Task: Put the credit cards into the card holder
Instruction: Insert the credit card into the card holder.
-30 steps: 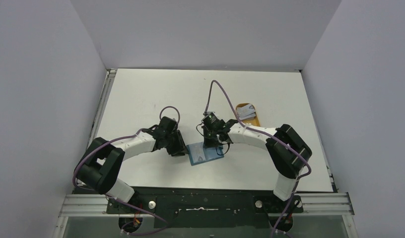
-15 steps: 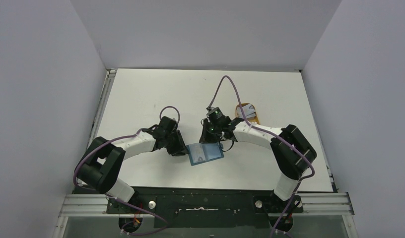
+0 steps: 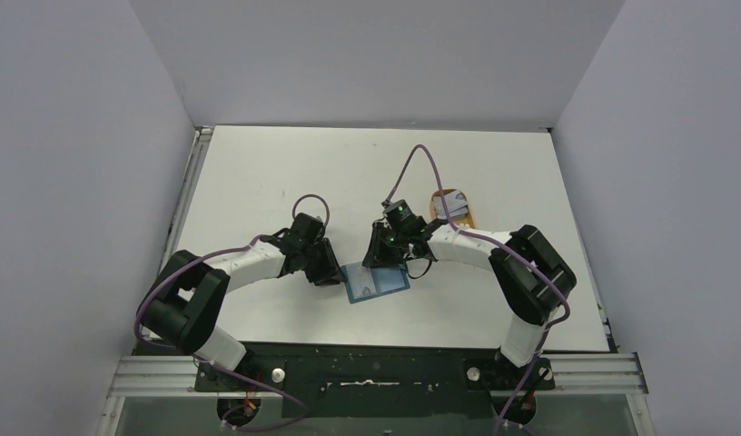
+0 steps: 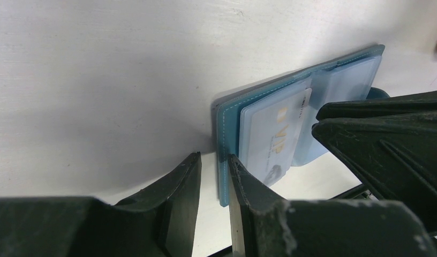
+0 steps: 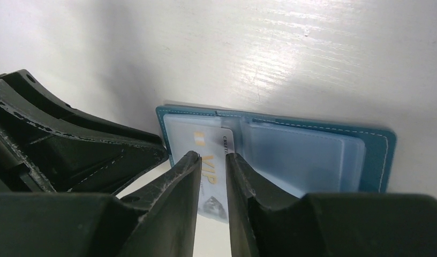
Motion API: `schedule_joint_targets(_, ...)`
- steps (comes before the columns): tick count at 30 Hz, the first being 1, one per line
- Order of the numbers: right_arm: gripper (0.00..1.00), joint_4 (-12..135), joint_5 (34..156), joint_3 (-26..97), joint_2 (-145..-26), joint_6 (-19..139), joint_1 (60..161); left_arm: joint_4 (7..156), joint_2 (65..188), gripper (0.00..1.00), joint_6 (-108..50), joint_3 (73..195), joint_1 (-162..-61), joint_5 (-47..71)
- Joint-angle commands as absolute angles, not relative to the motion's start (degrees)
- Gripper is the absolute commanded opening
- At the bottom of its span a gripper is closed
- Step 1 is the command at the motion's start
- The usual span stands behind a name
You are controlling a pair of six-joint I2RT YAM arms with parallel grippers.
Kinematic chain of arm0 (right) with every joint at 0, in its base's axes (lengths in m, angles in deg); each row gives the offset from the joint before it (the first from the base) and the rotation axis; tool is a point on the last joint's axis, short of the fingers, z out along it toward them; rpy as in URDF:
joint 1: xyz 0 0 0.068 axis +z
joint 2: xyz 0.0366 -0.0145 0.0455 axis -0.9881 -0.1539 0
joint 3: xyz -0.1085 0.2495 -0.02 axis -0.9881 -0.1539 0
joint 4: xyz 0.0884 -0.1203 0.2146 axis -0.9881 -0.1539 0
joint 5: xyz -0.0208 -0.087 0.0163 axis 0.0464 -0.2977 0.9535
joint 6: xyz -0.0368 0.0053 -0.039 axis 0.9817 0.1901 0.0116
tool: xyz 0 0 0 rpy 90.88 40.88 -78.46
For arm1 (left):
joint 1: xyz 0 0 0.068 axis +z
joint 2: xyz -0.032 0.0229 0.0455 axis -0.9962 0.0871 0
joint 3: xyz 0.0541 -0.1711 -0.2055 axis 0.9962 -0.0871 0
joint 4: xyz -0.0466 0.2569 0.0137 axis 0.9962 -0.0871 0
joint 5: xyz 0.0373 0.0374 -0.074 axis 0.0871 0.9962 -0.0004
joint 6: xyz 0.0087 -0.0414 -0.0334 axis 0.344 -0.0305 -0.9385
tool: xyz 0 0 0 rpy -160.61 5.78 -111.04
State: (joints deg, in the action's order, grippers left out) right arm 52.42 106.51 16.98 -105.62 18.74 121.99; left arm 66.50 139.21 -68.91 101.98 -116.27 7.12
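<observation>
The card holder [image 3: 376,282] is seen lying open and flat on the white table [image 3: 258,182], near the middle of its near edge and between the two grippers. It is a teal-blue folding wallet with pale stitching along its border and a clear plastic sleeve [image 5: 307,152] on each half. In the half nearer the left arm a whitish VIP card [image 4: 275,139] with gold lettering is seen under or at the sleeve; how far it is seated cannot be told. The left gripper [image 4: 213,160] is set low at the holder's left edge, its jaws parted by a narrow gap in which the teal border is seen beside one finger; no clamping of the border is shown. The right gripper [image 5: 212,156] is poised over the card from the far side, its jaws likewise narrowly parted, with the lettering visible between them. Well apart, to the far right, further cards [image 3: 450,203] are seen in an orange tray [image 3: 467,220].
</observation>
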Motion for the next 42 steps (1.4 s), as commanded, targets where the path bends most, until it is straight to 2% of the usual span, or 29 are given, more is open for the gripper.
schedule_joint_targets(1, 0.26, 55.42, 107.21, 17.1, -106.1, 18.21, 121.93, 67.64, 140.17, 0.22, -68.28, 102.18, -115.9, 7.5)
schedule_joint_targets(10, 0.34, 55.06, 106.95, 16.75, -106.47, 18.31, 121.97, 67.68, 140.1, 0.22, -68.28, 102.1, -115.87, 7.46)
schedule_joint_targets(29, 0.34, 56.67, 108.91, 16.59, -107.68, 17.43, 122.81, 67.93, 140.61, 0.22, -68.28, 102.12, -115.85, 7.16)
schedule_joint_targets(42, 0.41, 56.4, 106.25, 15.33, -105.28, 17.22, 122.37, 67.99, 140.76, 0.21, -68.28, 102.12, -115.85, 7.11)
